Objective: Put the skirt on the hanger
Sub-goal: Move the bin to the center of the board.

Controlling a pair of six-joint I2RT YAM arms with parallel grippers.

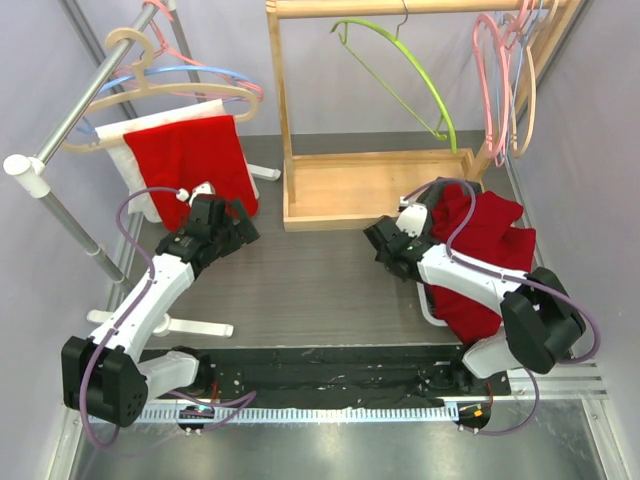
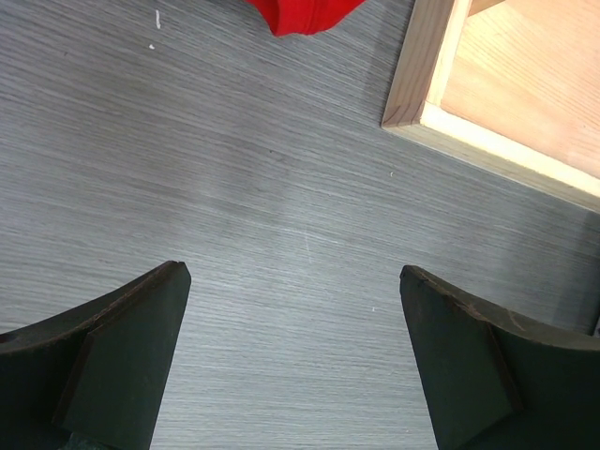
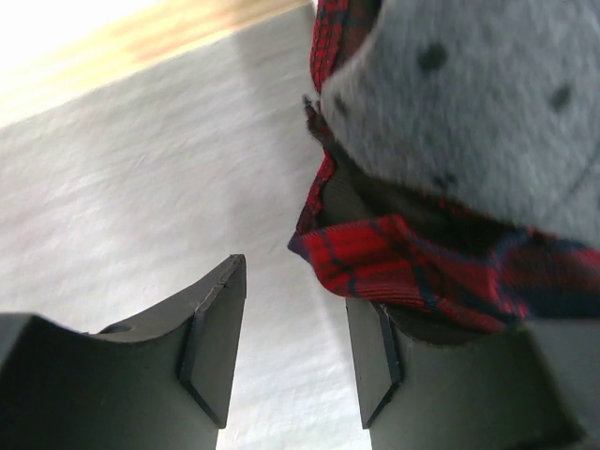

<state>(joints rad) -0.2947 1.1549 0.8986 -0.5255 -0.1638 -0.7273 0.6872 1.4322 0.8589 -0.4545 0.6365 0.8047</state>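
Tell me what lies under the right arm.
A crumpled red skirt lies in a white-rimmed basket under the right arm. The arm covers the skirt's middle, so that part and anything beneath the cloth cannot be seen.

No writing, label, brand mark or number can be read in any of the three views, whether on the plaid skirt (image 1: 492, 232), the wooden rack (image 1: 360, 190) or the grey table (image 1: 300, 285).
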